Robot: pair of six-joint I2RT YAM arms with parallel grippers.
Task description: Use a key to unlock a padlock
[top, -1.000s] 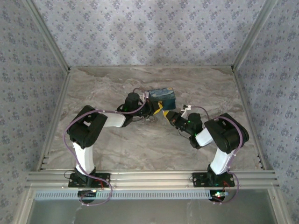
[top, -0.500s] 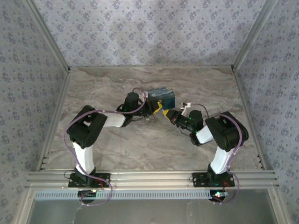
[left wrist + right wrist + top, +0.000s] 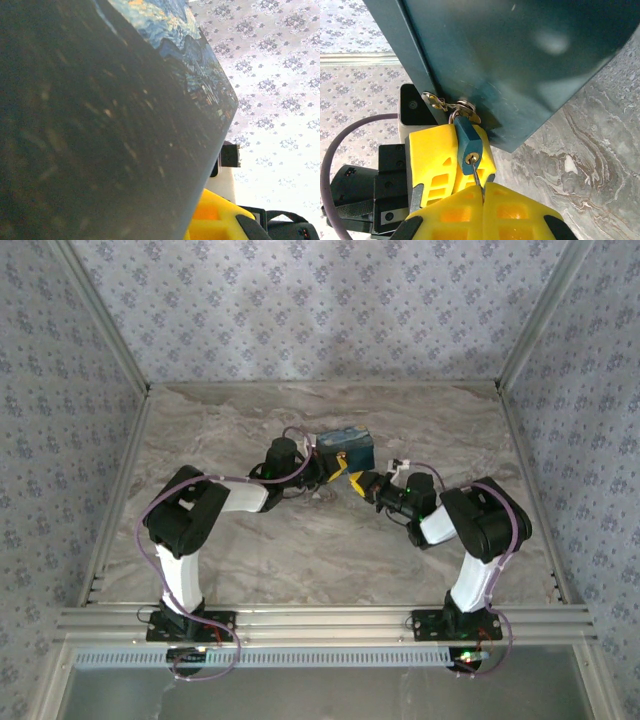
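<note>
A blue-green padlock (image 3: 468, 145) hangs from the metal hasp (image 3: 451, 106) of a dark teal box (image 3: 520, 60). My left gripper (image 3: 335, 473) is shut on the padlock, its yellow fingers (image 3: 432, 152) on either side of the lock's body. My right gripper (image 3: 483, 192) is shut on a thin metal key (image 3: 478, 176), and the key's tip sits in the keyhole on the padlock's bottom face. In the top view the right gripper (image 3: 362, 483) meets the left one just in front of the box (image 3: 345, 447). The box's dark side (image 3: 100, 125) crowds the left wrist view.
The marble tabletop (image 3: 320, 550) lies open in front of the arms. Patterned walls (image 3: 320, 300) and aluminium posts close in the back and sides. A yellow finger (image 3: 212, 220) shows under the box's edge in the left wrist view.
My right gripper has turned a little but has barely moved from its place. The left arm has held its place.
</note>
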